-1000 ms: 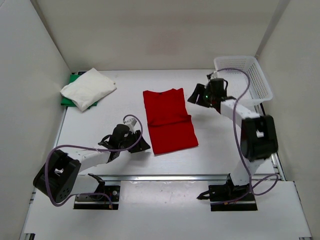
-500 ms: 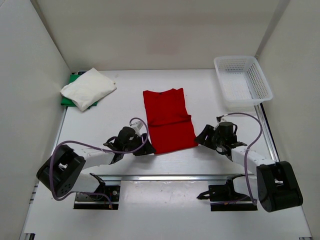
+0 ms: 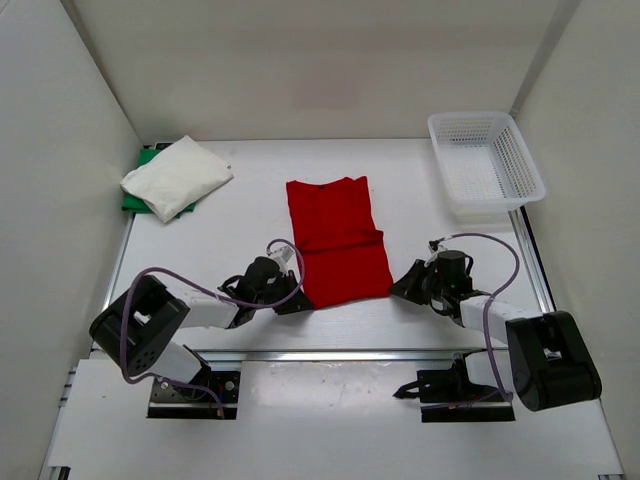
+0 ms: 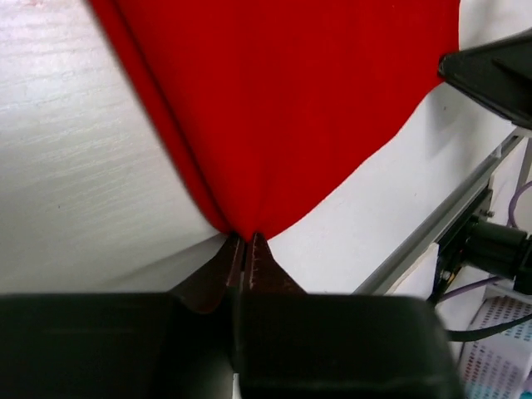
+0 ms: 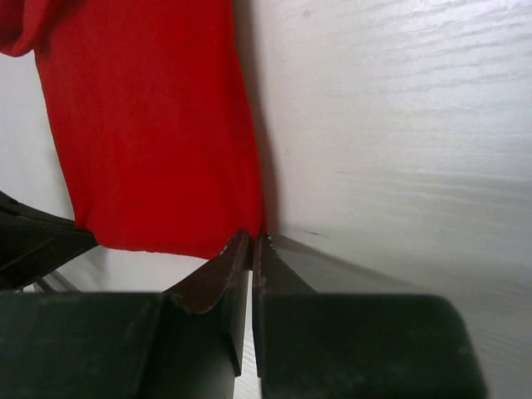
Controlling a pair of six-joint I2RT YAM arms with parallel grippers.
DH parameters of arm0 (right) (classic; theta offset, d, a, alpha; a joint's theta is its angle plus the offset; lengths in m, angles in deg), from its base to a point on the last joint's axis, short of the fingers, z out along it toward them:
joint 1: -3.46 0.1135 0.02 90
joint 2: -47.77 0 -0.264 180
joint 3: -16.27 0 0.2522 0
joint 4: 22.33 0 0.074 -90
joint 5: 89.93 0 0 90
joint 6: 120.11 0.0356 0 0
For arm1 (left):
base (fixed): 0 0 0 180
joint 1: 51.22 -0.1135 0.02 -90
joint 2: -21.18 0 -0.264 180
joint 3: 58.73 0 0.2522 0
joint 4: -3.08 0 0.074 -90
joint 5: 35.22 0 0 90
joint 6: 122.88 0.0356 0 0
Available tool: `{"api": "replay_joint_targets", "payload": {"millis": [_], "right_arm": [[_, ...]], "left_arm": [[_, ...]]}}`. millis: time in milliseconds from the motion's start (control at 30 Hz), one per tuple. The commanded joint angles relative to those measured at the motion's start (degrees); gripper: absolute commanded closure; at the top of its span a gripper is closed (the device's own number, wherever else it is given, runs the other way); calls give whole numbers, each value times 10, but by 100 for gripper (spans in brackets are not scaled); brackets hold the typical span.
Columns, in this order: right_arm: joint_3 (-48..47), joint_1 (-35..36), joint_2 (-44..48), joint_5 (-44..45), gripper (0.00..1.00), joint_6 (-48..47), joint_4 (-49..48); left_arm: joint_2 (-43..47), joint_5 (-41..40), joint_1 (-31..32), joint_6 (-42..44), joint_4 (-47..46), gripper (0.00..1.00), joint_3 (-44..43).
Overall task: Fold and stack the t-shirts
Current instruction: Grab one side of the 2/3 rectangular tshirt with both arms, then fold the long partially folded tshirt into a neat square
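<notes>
**Desk:** Where does the job stand?

**Floor:** The red t-shirt (image 3: 338, 240) lies flat and partly folded in the middle of the worktop (image 3: 230, 225); the left claw (image 4: 246, 241) is pinched together on its near left corner, the right claw (image 5: 252, 243) pinched together on its near right corner; the white t-shirt (image 3: 178, 175) sits folded on the green t-shirt (image 3: 133, 198) at the far left; the basket (image 3: 478, 118) stands at the far right, well apart.

**Desk:** What could go wrong?

**Floor:** The right bite looks slim; only the very tip of the corner appears to sit between the fingers, so the cloth may slide out on the lift, leaving one side dragging; the left claw grips where layers meet, and it may have caught only the upper one, letting the lower fall open.

**Desk:** Anything else?

**Floor:** Uneven travel by the two arms would twist the hem and land the fold crooked; a crooked fold would sit badly on the stack; a pull kept too low could drag the whole shirt across the worktop instead of folding it.
</notes>
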Motion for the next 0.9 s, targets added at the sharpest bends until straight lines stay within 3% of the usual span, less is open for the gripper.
{"api": "replay_joint_targets", "payload": {"millis": [0, 167, 267, 400, 533, 733, 867], "right_arm": [[13, 10, 38, -2, 100, 6, -6], [56, 76, 169, 54, 100, 35, 92], [83, 179, 321, 121, 100, 95, 227], [42, 230, 414, 179, 100, 122, 311], [-57, 171, 327, 119, 100, 48, 299], [-270, 65, 123, 43, 100, -43, 229], [-427, 2, -89, -17, 100, -62, 196]], "left_arm": [[19, -23, 9, 5, 32, 100, 9], [133, -37, 23, 20, 130, 100, 35], [271, -45, 47, 17, 265, 100, 73], [431, -51, 39, -1, 376, 100, 47], [404, -2, -37, 39, 391, 100, -74], [244, 50, -139, 76, 323, 100, -207], [90, 44, -214, 76, 263, 100, -265]]}}
